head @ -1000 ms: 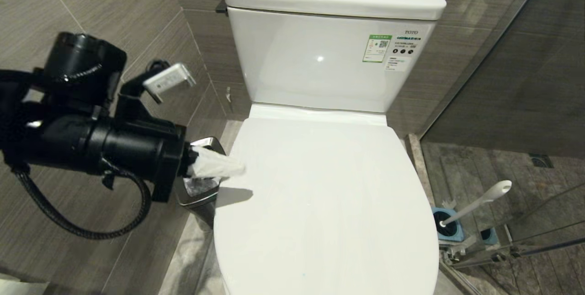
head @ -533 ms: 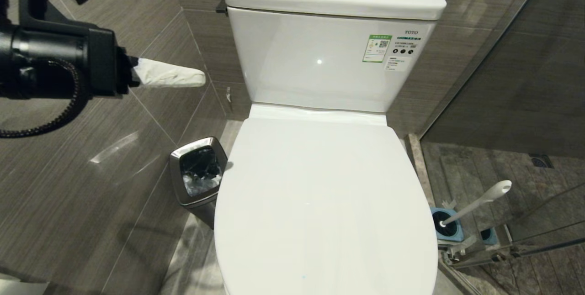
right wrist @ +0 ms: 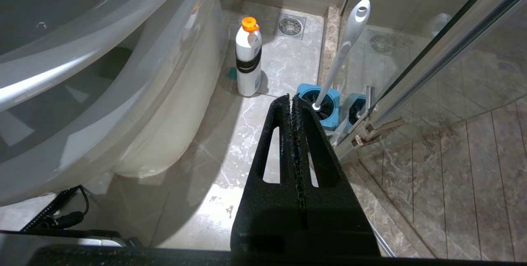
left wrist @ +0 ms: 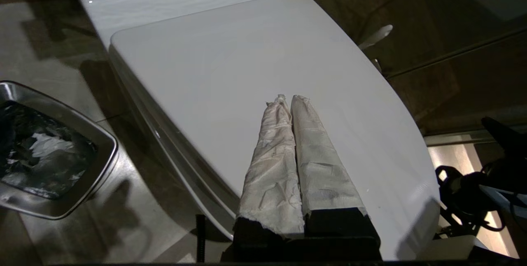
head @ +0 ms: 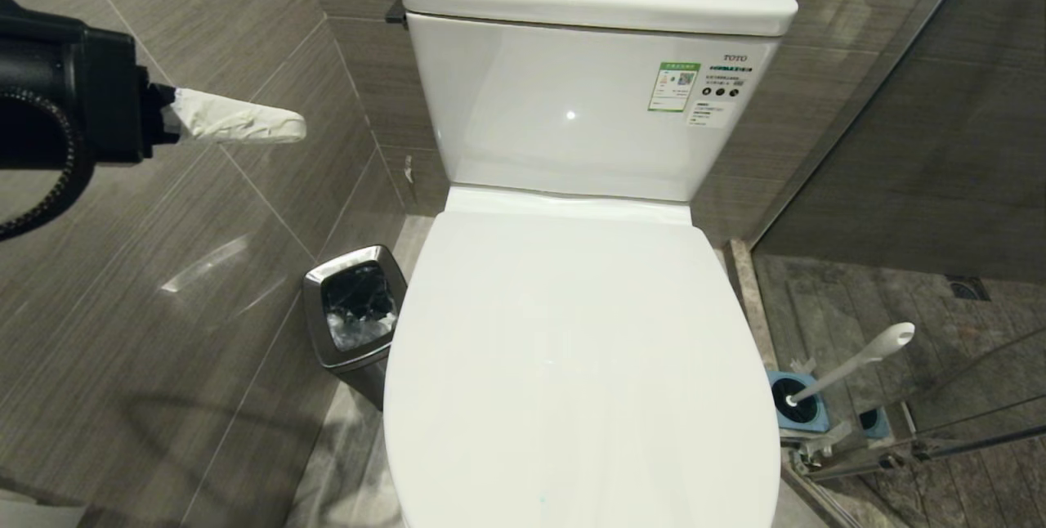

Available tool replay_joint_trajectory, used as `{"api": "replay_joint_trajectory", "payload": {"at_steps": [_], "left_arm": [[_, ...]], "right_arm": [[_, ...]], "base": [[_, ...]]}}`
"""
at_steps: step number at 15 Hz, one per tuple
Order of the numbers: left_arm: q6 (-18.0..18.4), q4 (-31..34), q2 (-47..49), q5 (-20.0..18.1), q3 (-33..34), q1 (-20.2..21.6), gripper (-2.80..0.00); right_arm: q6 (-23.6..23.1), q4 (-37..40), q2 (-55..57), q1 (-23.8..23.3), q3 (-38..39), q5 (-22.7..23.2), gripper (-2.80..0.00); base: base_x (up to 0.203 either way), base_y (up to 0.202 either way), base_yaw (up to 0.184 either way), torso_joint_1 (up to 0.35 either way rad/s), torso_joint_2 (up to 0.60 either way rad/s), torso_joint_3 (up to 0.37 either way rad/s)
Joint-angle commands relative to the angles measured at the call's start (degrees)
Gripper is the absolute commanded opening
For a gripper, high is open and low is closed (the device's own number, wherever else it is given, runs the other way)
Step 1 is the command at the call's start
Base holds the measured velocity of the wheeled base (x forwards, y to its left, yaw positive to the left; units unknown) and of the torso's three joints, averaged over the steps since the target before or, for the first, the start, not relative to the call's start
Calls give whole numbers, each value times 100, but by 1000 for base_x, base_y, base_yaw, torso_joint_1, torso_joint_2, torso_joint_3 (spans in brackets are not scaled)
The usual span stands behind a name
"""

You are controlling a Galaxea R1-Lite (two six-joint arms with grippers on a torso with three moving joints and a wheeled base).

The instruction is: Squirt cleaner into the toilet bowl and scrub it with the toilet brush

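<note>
The toilet bowl [head: 490, 209] has its white lid [head: 572, 364] down, so the inside is hidden; its outer wall [right wrist: 136, 105] shows in the right wrist view. The toilet brush [head: 854, 364] leans in its blue holder [head: 805, 413] on the floor to the toilet's right, white handle [right wrist: 343, 52] up. My left gripper [head: 292, 128], fingers wrapped in white paper, is shut on nothing, raised to the left of the tank; it appears above the lid [left wrist: 247, 64] in the left wrist view [left wrist: 288, 99]. My right gripper [right wrist: 291, 98] is shut, low beside the bowl, short of the holder [right wrist: 329, 111].
A square steel bin [head: 351, 311] with a black liner stands on the floor left of the toilet, also seen as the bin [left wrist: 103, 163]. A white bottle with an orange cap [right wrist: 248, 60] stands by the toilet's base. A glass shower partition [right wrist: 444, 47] is right of the brush.
My left arm has risen from beside the bin and the lid's left edge, up and away to the left. Its fingers stayed shut. Toilet, brush and bin have not moved.
</note>
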Motion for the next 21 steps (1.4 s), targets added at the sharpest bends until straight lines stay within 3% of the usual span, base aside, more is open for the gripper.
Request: {"api": "replay_joint_trajectory", "payload": {"at_steps": [1, 6, 11, 21], "left_arm": [[-4, 11, -87, 292, 16, -32, -280], [14, -6, -131, 377, 24, -186, -280], [200, -1, -105, 379, 24, -208, -280], [202, 31, -142, 383, 173, -273, -280]], "right_arm": [[-4, 0, 5, 1, 0, 1, -280], [-4, 0, 5, 1, 0, 1, -280], [-4, 0, 5, 1, 0, 1, -280], [-4, 0, 5, 1, 0, 1, -280]], "base": [[0, 0, 0, 0, 0, 0], [0, 0, 0, 2, 1, 44], [0, 0, 0, 0, -1, 190], [0, 0, 0, 1, 1, 182]]}}
